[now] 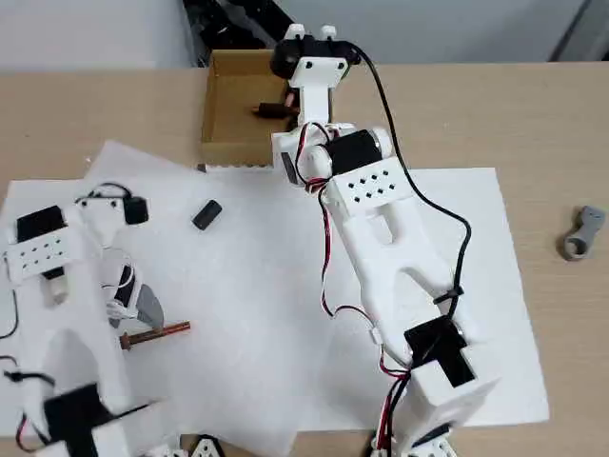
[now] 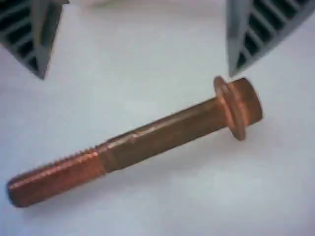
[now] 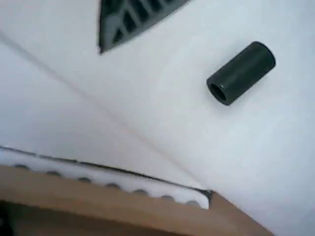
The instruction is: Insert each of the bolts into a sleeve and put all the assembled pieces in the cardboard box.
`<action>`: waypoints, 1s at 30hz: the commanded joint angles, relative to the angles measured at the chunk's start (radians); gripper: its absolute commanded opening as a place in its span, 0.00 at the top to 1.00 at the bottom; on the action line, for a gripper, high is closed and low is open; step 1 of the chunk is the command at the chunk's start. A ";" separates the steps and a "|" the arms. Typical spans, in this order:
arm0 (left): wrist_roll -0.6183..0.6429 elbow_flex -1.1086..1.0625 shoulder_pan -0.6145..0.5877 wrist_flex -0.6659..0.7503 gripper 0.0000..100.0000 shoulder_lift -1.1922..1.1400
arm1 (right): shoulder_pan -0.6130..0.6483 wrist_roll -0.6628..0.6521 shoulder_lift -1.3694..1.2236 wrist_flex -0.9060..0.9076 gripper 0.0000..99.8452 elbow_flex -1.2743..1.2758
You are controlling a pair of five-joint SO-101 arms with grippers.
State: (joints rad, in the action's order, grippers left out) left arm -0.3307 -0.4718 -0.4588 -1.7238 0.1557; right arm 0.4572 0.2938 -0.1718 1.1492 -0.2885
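Observation:
A copper bolt (image 1: 157, 333) (image 2: 142, 140) lies flat on the white sheet at the left. My left gripper (image 1: 145, 309) (image 2: 137, 73) hangs just above it, open, both fingers on the same side of the bolt, touching nothing. A black sleeve (image 1: 206, 215) (image 3: 241, 73) lies on its side on the sheet, apart from both arms. The cardboard box (image 1: 221, 105) stands at the back, with one assembled bolt and sleeve (image 1: 274, 109) inside it. My right gripper (image 1: 290, 168) is at the box's near right corner, above the sheet's far edge.
The white foam sheet (image 1: 266, 314) covers most of the wooden table (image 1: 533, 114). A grey plastic part (image 1: 582, 231) lies on the bare wood at the far right. The right arm stretches across the sheet from the front right to the box.

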 commanded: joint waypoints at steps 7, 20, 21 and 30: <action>0.031 0.088 -0.072 -0.002 0.78 -0.390 | 0.001 0.000 0.005 -0.002 0.82 -0.044; 0.075 0.099 -0.077 0.071 0.83 -0.333 | 0.001 0.000 0.005 -0.005 0.82 -0.044; 0.075 0.099 -0.077 0.075 0.83 -0.313 | 0.001 0.000 0.005 -0.005 0.82 -0.044; -0.002 0.099 -0.061 0.176 0.83 -0.195 | 0.001 0.003 -0.012 -0.004 0.82 -0.044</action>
State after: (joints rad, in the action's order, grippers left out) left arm -0.2892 -0.3920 -0.5355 -1.5750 -0.0928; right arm 0.4572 0.2938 -0.1841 1.1492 -0.2885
